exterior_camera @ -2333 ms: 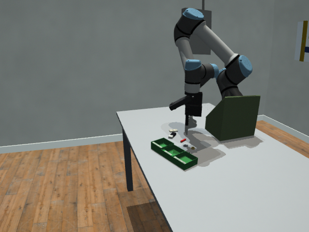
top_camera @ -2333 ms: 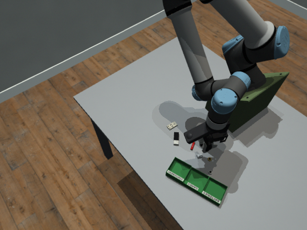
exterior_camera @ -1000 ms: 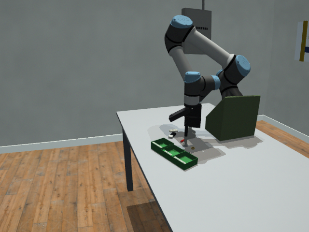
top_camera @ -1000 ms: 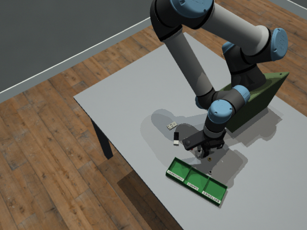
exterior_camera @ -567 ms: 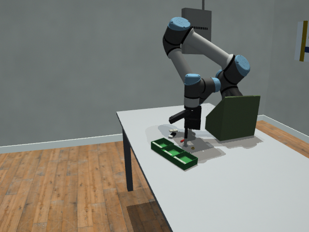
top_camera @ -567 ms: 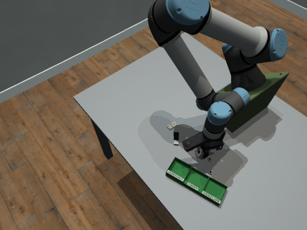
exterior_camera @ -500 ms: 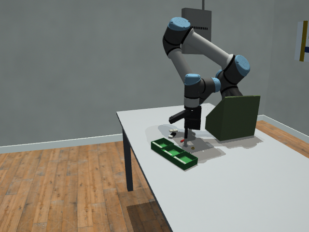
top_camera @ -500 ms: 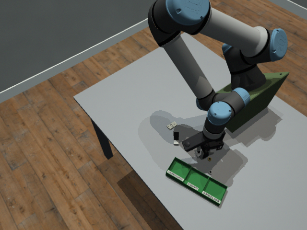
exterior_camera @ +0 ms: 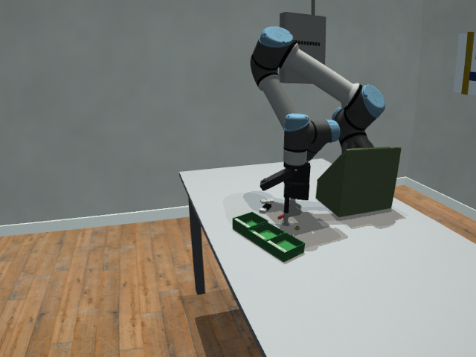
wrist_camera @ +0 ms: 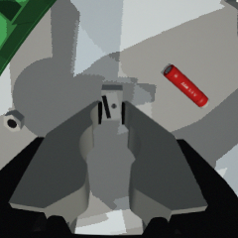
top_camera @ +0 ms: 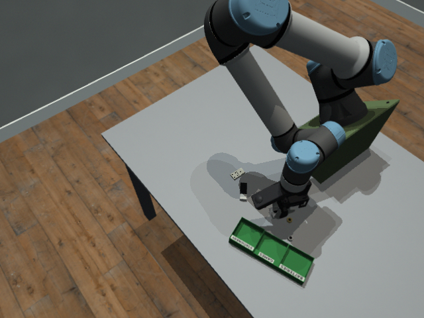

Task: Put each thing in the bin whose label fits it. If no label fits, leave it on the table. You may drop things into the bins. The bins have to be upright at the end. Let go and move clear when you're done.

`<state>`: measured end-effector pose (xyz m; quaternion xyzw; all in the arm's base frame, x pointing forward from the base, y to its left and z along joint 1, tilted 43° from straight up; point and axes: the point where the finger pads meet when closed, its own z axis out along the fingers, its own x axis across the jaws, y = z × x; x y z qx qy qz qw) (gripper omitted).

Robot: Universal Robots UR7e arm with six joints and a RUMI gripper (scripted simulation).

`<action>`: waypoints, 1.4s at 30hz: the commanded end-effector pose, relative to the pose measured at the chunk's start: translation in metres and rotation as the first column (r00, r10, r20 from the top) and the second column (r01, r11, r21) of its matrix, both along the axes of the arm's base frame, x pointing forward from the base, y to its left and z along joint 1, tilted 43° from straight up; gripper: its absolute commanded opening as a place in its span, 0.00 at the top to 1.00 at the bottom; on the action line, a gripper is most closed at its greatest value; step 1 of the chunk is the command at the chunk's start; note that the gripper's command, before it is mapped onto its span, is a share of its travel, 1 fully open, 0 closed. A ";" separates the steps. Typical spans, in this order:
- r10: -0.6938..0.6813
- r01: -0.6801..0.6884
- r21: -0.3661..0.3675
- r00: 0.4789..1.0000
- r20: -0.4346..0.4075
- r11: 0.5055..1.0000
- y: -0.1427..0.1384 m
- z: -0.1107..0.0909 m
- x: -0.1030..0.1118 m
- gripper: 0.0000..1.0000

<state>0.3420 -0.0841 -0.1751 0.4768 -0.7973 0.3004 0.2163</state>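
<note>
My gripper (top_camera: 279, 213) (exterior_camera: 286, 221) (wrist_camera: 112, 103) is down at the table top just behind the green three-compartment bin (top_camera: 273, 236) (exterior_camera: 253, 238) (wrist_camera: 15, 30), labelled STATIONERY, GAMES and BATTERIES. It is shut on a small grey pencil sharpener (wrist_camera: 112, 100). A red battery (wrist_camera: 184, 85) (exterior_camera: 280, 216) lies on the table close beside the fingers. A brass nut (top_camera: 289, 220) (exterior_camera: 297, 227) and a steel nut (top_camera: 290, 237) (wrist_camera: 12, 120) lie next to the bin. A white domino (top_camera: 236, 173) (exterior_camera: 265, 200) and a black-and-white stick (top_camera: 243, 191) (exterior_camera: 263, 209) lie further back left.
The arm's dark green wedge base (top_camera: 356, 136) (exterior_camera: 357, 180) stands behind the gripper. The table's front edge runs just past the bin. All three bin compartments look empty and the bin stands upright.
</note>
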 end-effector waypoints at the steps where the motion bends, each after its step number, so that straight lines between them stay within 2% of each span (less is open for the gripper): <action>1: 0.001 -0.001 0.000 1.000 0.001 1.000 0.000 0.000 0.000 1.00; 23: 0.000 0.000 0.000 1.000 0.001 1.000 0.000 0.000 0.000 1.00; 42: 0.001 -0.001 0.000 1.000 0.001 1.000 0.039 0.041 0.004 1.00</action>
